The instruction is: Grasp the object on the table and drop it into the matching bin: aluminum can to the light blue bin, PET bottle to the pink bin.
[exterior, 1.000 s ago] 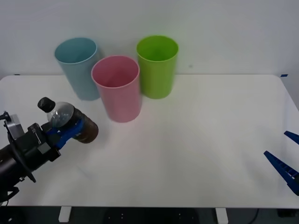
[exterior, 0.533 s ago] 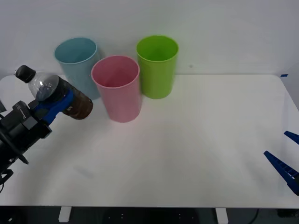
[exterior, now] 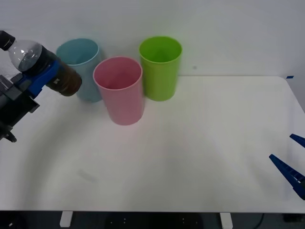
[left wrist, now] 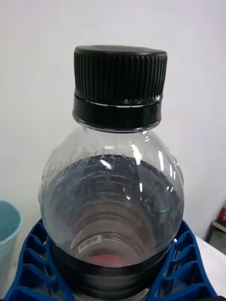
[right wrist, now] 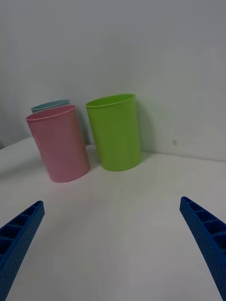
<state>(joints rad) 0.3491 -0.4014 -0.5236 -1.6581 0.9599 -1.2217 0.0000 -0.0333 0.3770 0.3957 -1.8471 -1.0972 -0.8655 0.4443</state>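
Clear PET bottle (exterior: 42,67) with black cap (left wrist: 120,77) is clamped at mid-body between the blue fingers of the left gripper (exterior: 42,78), held tilted in the air above the table (exterior: 200,152), beside the light blue bin (exterior: 80,67). The pink bin (exterior: 120,90) stands just beyond, a lime green bin (exterior: 160,67) behind it. Right gripper (exterior: 290,162) is parked with fingers spread, empty, at the table's right edge.
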